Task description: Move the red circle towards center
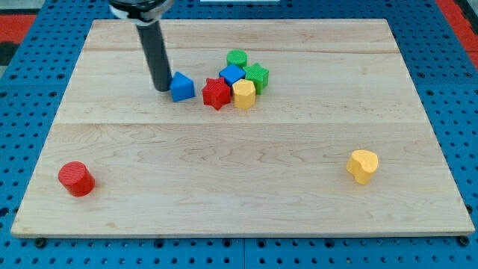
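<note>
Tip upper left of centre, touching blue block; no jaws on rod. Red circle lower left, well apart.

- We see a pale wooden board with light grain, on a blue perforated surface.
- Our rod is dark.
- Far cluster: green circle, green star, blue cube, red star, yellow hexagon, blue triangular block.
- Near left: red circle.
- Near right: yellow heart.
</note>
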